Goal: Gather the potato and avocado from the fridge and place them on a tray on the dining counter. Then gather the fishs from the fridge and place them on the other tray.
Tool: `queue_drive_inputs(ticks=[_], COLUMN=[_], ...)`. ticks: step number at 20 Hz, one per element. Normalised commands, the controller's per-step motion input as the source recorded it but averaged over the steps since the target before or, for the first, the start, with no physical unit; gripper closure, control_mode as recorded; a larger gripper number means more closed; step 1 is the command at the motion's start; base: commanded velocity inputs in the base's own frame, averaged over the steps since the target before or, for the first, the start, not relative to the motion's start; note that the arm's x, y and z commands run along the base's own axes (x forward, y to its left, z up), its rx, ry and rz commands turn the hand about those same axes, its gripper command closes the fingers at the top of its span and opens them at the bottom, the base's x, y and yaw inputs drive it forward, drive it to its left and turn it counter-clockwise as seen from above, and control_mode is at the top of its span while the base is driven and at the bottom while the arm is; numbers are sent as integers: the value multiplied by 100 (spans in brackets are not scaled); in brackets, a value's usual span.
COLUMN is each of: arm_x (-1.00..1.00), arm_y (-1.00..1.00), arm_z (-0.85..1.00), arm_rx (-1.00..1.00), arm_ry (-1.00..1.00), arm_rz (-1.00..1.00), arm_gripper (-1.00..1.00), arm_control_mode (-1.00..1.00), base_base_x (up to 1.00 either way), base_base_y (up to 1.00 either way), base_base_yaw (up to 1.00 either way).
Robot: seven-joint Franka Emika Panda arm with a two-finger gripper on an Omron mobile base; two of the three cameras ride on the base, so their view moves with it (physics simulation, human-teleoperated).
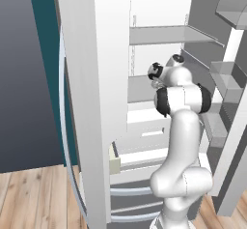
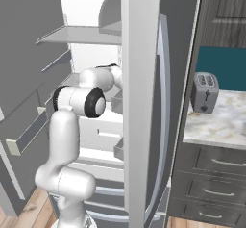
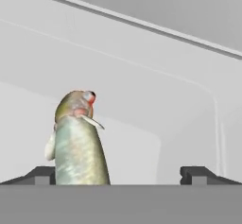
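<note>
We see the arm [image 1: 181, 97] reaching into the open fridge [image 1: 159, 35]; gripper [image 3: 120, 173] fingers wide apart, one fish [image 3: 78, 140] on the white shelf just inside its left fingertip [image 3: 40, 175], not clamped.

This is a home kitchen. A tall grey fridge [image 1: 91, 102] stands open, with white shelves and drawers inside and a fish [image 3: 78, 142] lying on one shelf. Beside it a marbled counter [image 2: 216, 123] over dark drawer fronts carries a steel toaster [image 2: 204, 92] near its back edge, against a teal wall. The floor [image 1: 34, 194] is wood plank.
</note>
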Motion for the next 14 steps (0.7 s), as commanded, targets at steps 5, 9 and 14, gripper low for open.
queue_drive_inputs(ticks=[5,9,14], arm_x=[19,-19,-60], arm_y=[3,11,51], arm_z=[-59,-85,-95], arm_rx=[0,2,2], arm_ry=[10,5,-7], arm_rz=[1,0,-10], arm_gripper=[100,100,100], arm_control_mode=[-100,-100,-100], base_base_x=[0,0,0], base_base_y=[0,0,0], base_base_yaw=[0,0,0])
